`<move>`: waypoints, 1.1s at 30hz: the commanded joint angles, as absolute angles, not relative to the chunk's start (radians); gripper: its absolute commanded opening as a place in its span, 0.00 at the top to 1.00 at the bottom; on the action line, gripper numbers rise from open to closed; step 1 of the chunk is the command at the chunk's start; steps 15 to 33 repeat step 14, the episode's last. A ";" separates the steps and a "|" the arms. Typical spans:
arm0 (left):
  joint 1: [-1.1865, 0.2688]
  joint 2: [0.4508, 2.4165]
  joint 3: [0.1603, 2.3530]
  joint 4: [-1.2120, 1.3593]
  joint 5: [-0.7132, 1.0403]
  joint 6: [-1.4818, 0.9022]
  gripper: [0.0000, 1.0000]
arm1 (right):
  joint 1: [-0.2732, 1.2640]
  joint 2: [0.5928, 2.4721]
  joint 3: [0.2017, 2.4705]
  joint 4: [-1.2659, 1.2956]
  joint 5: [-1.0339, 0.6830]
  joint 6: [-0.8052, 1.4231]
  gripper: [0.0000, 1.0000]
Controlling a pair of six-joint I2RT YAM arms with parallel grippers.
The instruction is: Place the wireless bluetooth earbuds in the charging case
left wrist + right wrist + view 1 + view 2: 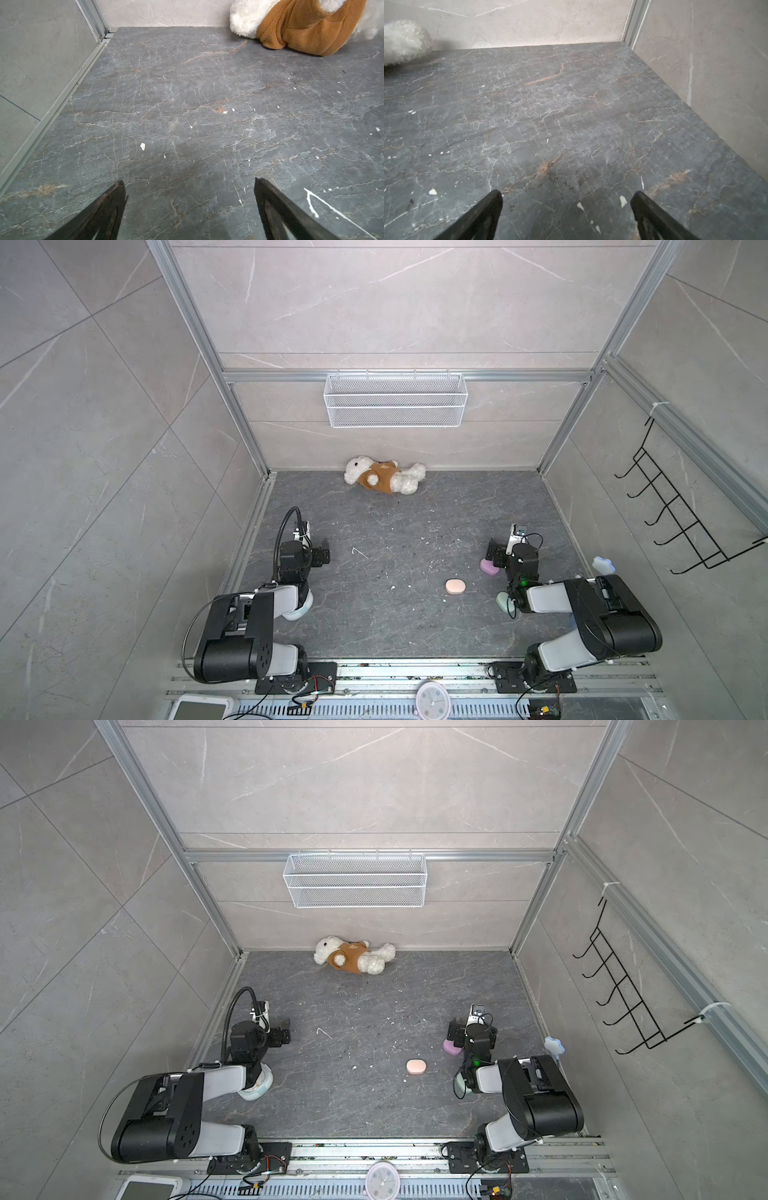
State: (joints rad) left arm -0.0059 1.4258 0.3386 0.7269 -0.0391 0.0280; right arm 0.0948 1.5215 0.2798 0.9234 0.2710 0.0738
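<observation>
A peach oval charging case (456,587) (416,1066) lies shut on the dark floor, right of the middle. A lilac case (488,567) (451,1048) sits partly under my right gripper (511,546) (473,1028). A mint case (503,600) peeks out from beneath the right arm. The earbuds are out of view. My left gripper (311,542) (272,1024) hovers at the left, far from the cases. In the wrist views, both the left gripper (189,181) and the right gripper (568,193) stand open over bare floor with nothing between their fingers.
A teddy bear (384,475) (301,25) lies against the back wall. A white wire basket (395,400) hangs above it. A pale round object (298,610) is half hidden under the left arm. A blue flower-shaped thing (603,565) rests by the right wall. White specks dot the floor.
</observation>
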 commanded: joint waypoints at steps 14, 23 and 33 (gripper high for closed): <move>0.009 1.484 0.347 0.853 -0.058 0.034 0.02 | 0.098 1.526 0.324 0.980 0.302 0.067 0.00; 0.009 1.484 0.347 0.853 -0.058 0.034 0.02 | 0.098 1.526 0.324 0.980 0.302 0.067 0.00; 0.009 1.484 0.347 0.853 -0.058 0.034 0.02 | 0.098 1.526 0.324 0.980 0.302 0.067 0.00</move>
